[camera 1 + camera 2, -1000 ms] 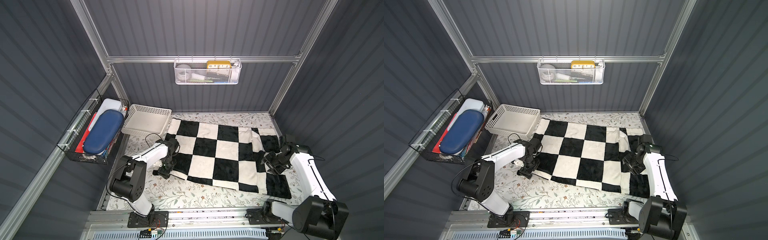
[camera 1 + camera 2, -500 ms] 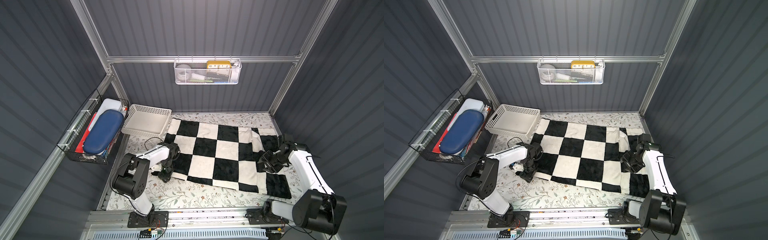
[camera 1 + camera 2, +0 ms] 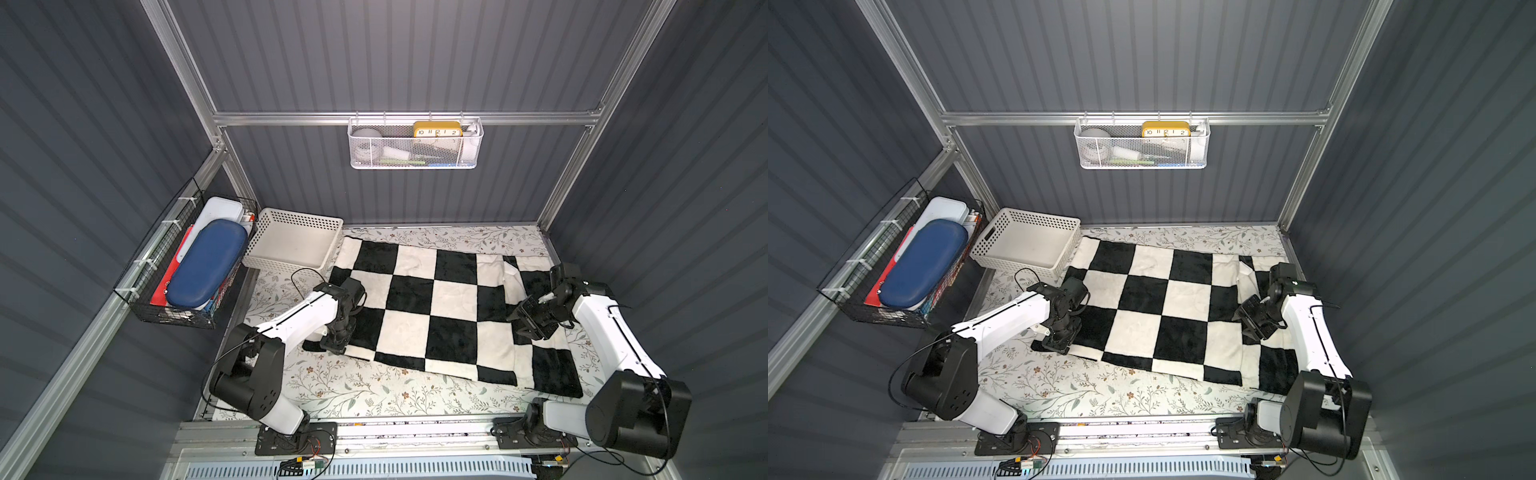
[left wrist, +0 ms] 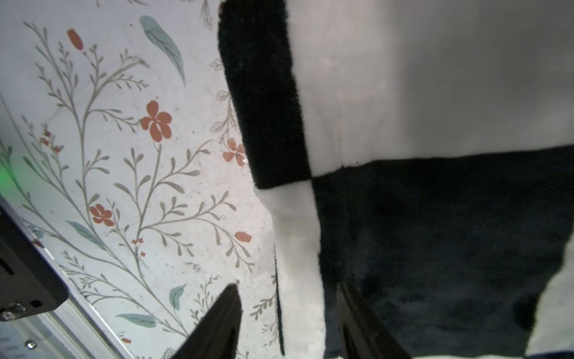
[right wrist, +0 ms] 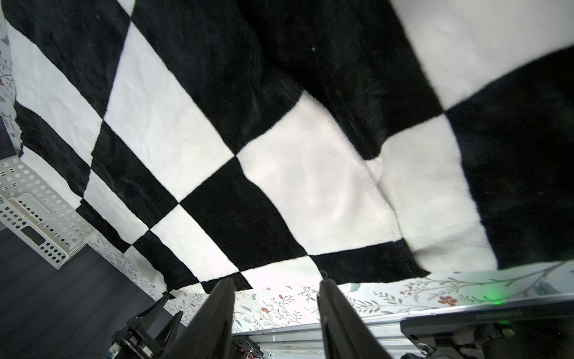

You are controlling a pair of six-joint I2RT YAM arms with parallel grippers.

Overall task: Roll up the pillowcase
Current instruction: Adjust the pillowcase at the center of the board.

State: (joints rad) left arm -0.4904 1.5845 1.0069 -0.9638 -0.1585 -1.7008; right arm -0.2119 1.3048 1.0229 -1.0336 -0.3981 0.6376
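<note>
Dark grey ribbed walls (image 3: 415, 62), aluminium frame (image 3: 291, 118) — white mesh basket (image 3: 415, 156) hung at the back; floral table covering (image 3: 374, 390).

The left gripper (image 3: 332, 345) hides part of the pillowcase (image 3: 432, 307) edge.

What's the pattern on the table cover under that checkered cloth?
The table cover is white with grey-green sprigs and red flowers, clearest in the left wrist view.

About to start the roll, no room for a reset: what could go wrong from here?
1. The left gripper straddles just the pillowcase edge, jaws open, close to the floral table covering; closing might pinch that too.
2. The end by the open right gripper is folded over, so the roll may go crooked.
3. A far corner lies right beside the white basket; it could snag.
</note>
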